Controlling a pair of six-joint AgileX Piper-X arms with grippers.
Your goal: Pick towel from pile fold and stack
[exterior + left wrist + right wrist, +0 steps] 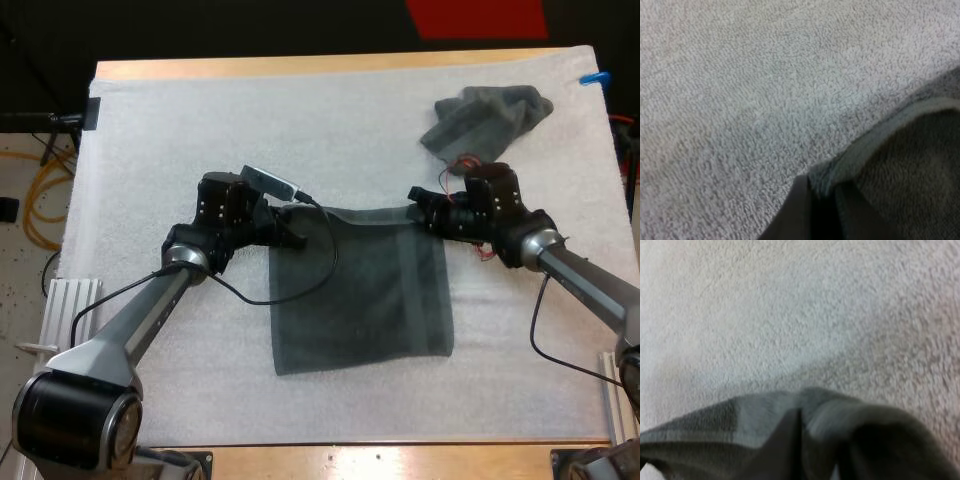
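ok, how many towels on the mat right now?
2. A flat towel lies spread mid-mat, its far corners pinched by the left gripper and right gripper. A crumpled towel sits at the far right; the heap could hide another.

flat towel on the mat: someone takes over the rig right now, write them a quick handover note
Left gripper: shut on the far left corner of the flat towel.
Right gripper: shut on its far right corner.
The flat towel lies spread on the mat; the crumpled towel sits far right.
Done: one towel spread.
Left: fold it, stack it, then the crumpled one.
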